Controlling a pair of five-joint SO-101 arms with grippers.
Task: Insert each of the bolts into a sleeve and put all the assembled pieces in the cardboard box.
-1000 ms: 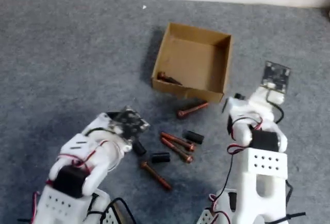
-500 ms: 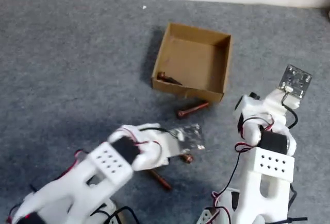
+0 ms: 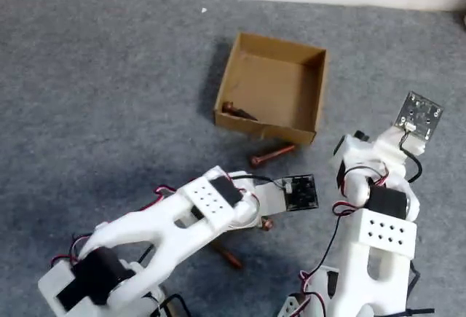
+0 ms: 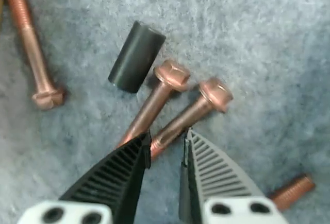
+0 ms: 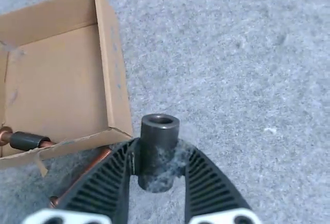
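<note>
The danger is on the left side. The left gripper [image 4: 167, 136] stands with its fingers around only the thread end of one bolt [image 4: 193, 112], and the neighbour bolt [image 4: 154, 98] lies just beside one finger. If they close here, I judge the grip will be too near the tip, so the bolt may swing or slip out, or the neighbour bolt may be pushed against the loose sleeve [image 4: 136, 56]. These fingers are a little open and grasp nothing. The right gripper [image 5: 159, 154] is clenched on an upright sleeve [image 5: 160, 128], above the carpeted floor [image 5: 247, 54] near the cardboard box [image 5: 111, 64], where one assembled piece [image 5: 26, 140] lies
</note>
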